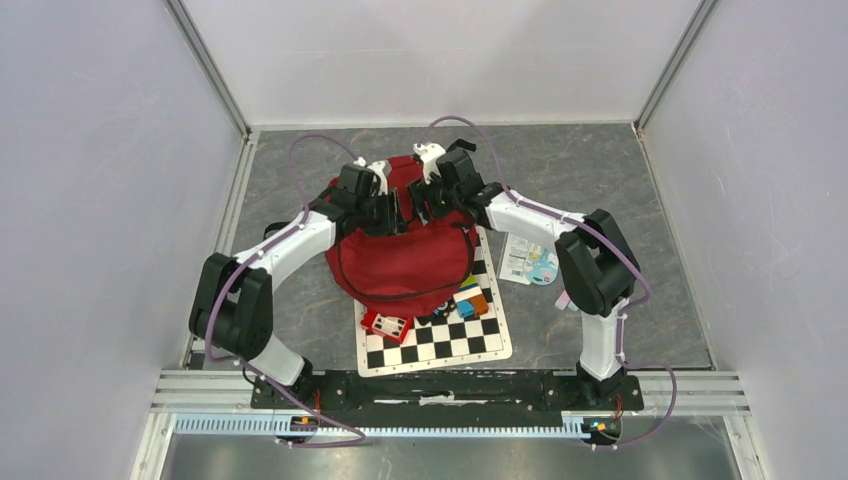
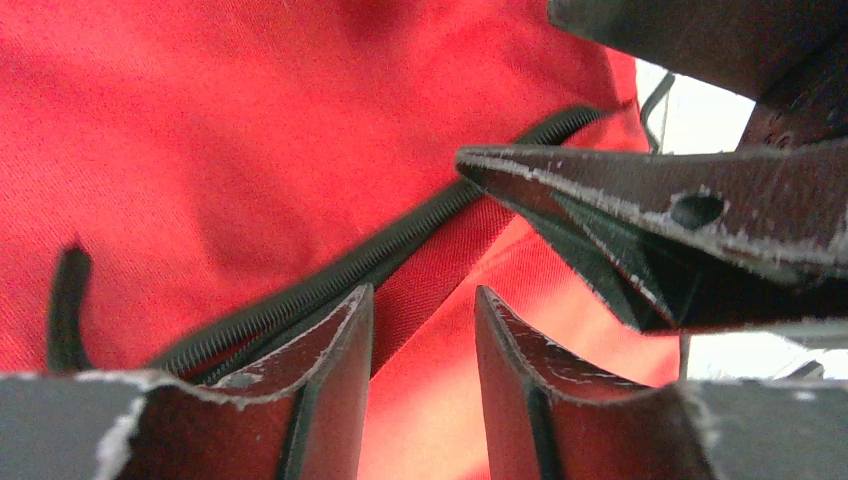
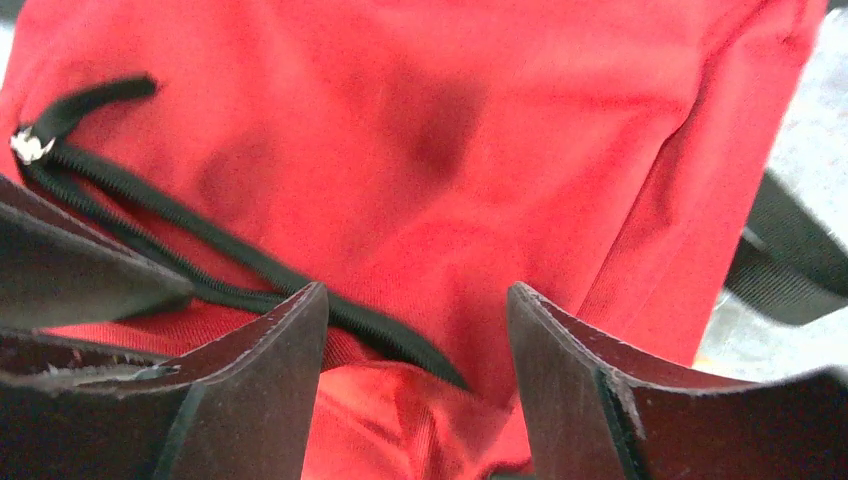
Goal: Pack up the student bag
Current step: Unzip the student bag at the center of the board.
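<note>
two grippers: left gripper (image 1: 388,212) & right gripper (image 1: 425,200) meet tip to tip over the far end of the student bag (image 1: 405,262), well apart from the arm bases.
bag position: mid-table, lying flat; near end overlaps a check mat (image 1: 440,340) that also carries small items (image 1: 386,325).
bag long axis: runs near-to-far, approx. along the mid-line btw. the two arms, so each arm reaches it from its own side at a similar stretch.
left gripper state: jaws parted to a middling gap; only red cloth shows through it, nothing visibly pinched.
right gripper state: jaws set wide, hovering just over the cloth, holding nothing.
zip (image 2: 330,275): black, parted, red cloth showing between its two edges. in the left wrist cam it slants from lower left to upper right and passes behind the left-hand finger.
zip pull (image 3: 30,145): seen in the right wrist cam, at the upper-left end of the zip, w/ a black tab that also shows at the lower left of the left wrist cam. it lies away from the right gripper's gap, toward the side where the left gripper's dark finger enters that view.
key relation: the zip's visible end sits just inside the right jaw gap; the pull sits off to the left.
judgement: next move prob. a grab at the pull or the cloth beside the zip to open the bag. the left arm looks the nearer to the pull, though depth is hard to read.
</note>
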Controlling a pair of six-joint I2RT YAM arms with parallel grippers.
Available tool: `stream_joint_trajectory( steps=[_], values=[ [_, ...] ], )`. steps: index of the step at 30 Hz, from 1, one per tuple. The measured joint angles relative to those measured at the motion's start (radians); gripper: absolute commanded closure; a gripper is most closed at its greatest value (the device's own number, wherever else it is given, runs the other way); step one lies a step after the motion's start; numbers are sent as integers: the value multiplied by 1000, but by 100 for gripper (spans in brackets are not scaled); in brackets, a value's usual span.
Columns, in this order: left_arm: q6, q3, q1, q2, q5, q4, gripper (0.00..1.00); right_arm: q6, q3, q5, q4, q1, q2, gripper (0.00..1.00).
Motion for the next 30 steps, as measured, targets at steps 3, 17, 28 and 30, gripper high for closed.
stream_joint_trajectory(
  steps=[3,17,28,30],
  values=[
    [0,-52,-25,-43,-23,-7,56,5,-84,-10,1,2,-48,34],
    [-3,-124,-26,-122,-61,-47,51,31,-330,30,111,36,-207,32],
    [231,58,-27,-101,-212,-155,32,46,-406,84,217,38,-206,41],
    [260,65,-27,-72,-230,-147,30,50,-417,89,235,38,-206,41]
  ],
)
